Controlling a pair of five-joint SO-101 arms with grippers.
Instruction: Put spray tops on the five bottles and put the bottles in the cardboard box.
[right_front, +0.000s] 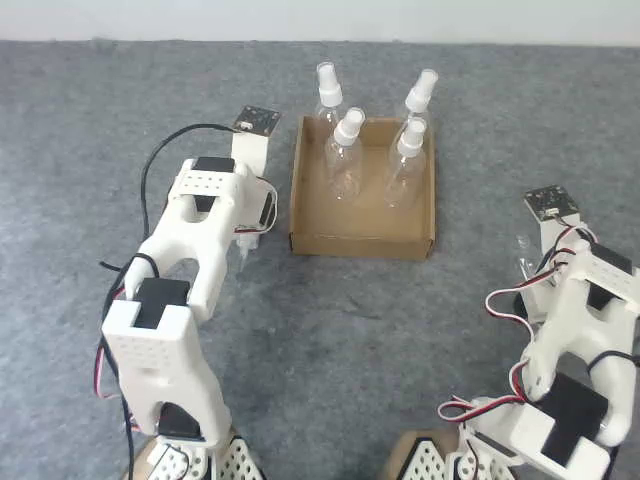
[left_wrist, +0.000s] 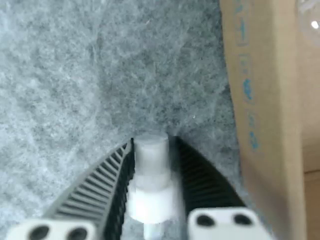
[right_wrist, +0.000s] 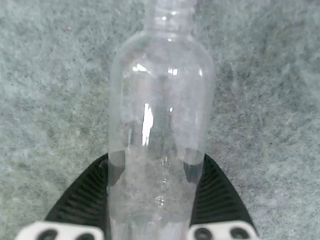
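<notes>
My left gripper (left_wrist: 150, 142) is shut on a white spray top (left_wrist: 151, 175), just above the grey carpet beside the cardboard box (left_wrist: 260, 100). From above, that gripper (right_front: 245, 250) sits by the box's left wall (right_front: 296, 190), with the spray top's tube (right_front: 242, 262) pointing down. At the right of the table, my right gripper (right_wrist: 156, 160) is shut on a clear bottle (right_wrist: 160, 110) with a bare neck. The high view shows this bottle (right_front: 524, 258) in the right gripper (right_front: 530, 268). Several capped bottles (right_front: 343, 160) stand in the box.
Grey carpet covers the whole table (right_front: 380, 330). Open floor lies between the two arms in front of the box. Wires (right_front: 150, 180) loop off the left arm. The front half of the box floor (right_front: 360, 220) is bare.
</notes>
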